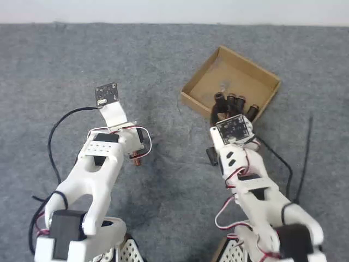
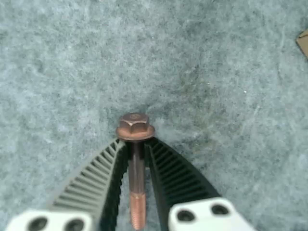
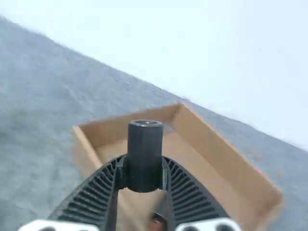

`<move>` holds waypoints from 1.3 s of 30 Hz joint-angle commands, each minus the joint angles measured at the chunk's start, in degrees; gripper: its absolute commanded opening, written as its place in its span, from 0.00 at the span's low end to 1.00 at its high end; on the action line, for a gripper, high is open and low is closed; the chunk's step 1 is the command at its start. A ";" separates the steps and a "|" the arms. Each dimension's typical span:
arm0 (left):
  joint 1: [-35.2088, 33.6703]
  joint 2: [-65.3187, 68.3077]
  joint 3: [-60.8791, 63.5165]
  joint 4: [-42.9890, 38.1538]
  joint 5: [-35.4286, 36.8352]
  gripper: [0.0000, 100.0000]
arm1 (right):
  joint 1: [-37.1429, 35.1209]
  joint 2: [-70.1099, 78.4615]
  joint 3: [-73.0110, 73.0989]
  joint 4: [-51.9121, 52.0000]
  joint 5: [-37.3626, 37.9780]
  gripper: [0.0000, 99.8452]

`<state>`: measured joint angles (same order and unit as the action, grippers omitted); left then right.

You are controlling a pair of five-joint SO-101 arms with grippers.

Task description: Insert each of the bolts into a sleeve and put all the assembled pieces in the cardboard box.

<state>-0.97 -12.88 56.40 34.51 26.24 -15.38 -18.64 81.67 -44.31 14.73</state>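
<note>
Bolt (image 2: 136,163) and sleeve (image 3: 144,154) are each in hand, one per arm, not yet joined. The left gripper (image 2: 136,144) has its fingers (image 2: 103,168) clamped on the copper bolt's shank. The long axis runs along the fingers. The hex head stands just past the tips and the threaded end points back toward the wrist, above the grey bench (image 2: 216,57).

The right gripper (image 3: 144,166) has its fingers (image 3: 103,185) clamped on the round side of the black sleeve. The sleeve's axis runs out along the fingers and its open bore faces away from the wrist. The cardboard box (image 3: 211,159) lies directly beyond it.

In the high view the two arms stand well apart. The bolt is out to the left arm's inner side, and several assembled pieces (image 1: 234,103) already lie in the box.

Assessment: the coming move turns on bringing the two axes into line. The threaded end, not the head, must meet the bore, and at present it lies between the finger roots. The left arm therefore needs to turn so that this end faces the sleeve. The right arm is the nearer to the box.
</note>
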 commanded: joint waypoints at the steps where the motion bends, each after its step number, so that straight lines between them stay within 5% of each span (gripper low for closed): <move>1: -0.26 -3.60 -0.66 -1.49 0.00 0.01 | -2.95 2.86 -3.25 -5.32 -9.93 0.01; 13: -0.26 -3.60 -0.66 -1.58 0.00 0.01 | -8.31 17.63 -16.88 -5.58 -29.98 0.02; 16: -0.26 -3.60 -0.75 -1.58 0.00 0.01 | -9.89 20.62 -17.49 -7.43 -29.98 0.02; 25: -0.35 -3.60 -0.40 -3.34 0.00 0.01 | -10.95 29.41 -9.76 -34.07 -29.63 0.01; 39: -0.35 -3.60 -0.40 -3.34 0.00 0.01 | -15.78 43.30 -0.70 -56.57 -14.33 0.01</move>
<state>-0.97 -12.88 56.40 32.84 26.24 -29.36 24.70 78.68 -97.49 -2.15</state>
